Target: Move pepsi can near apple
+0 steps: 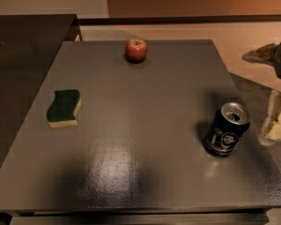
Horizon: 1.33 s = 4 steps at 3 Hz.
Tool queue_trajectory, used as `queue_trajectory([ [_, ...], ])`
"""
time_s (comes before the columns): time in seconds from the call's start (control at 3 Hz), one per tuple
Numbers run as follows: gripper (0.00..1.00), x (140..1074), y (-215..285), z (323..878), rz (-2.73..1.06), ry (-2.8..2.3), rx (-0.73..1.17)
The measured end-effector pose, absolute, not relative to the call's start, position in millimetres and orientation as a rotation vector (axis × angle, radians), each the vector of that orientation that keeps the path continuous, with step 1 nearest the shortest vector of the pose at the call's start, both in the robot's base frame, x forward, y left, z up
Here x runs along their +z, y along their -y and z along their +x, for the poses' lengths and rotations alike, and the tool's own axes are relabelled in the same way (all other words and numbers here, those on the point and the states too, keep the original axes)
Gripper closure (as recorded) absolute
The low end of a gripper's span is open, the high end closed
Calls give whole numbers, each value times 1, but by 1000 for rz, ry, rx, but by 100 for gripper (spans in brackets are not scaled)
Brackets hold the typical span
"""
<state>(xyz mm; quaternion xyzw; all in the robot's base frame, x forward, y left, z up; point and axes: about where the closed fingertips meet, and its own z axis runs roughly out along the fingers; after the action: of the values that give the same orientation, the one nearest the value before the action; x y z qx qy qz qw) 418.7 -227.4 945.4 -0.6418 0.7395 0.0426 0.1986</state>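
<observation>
The pepsi can (pixel 227 130) is dark with a silver opened top and a whitish round logo. It stands upright near the right edge of the grey table (pixel 140 125). The red apple (pixel 136 50) sits at the far middle of the table, well apart from the can. My gripper (pixel 277 121) is at the right edge of the view, just right of the can and off the table's side, holding nothing. Only part of it shows; the rest is cut off by the frame.
A green sponge with a yellow base (pixel 63 108) lies at the left of the table. A dark counter (pixel 23 46) borders the table on the left. A tan wall and floor lie behind.
</observation>
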Motion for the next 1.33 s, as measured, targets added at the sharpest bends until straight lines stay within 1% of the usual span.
queue_trajectory([
  [1.0,0,902,207,404,-1843,-2020,313],
  [1.33,16,898,205,399,-1848,-2016,347],
])
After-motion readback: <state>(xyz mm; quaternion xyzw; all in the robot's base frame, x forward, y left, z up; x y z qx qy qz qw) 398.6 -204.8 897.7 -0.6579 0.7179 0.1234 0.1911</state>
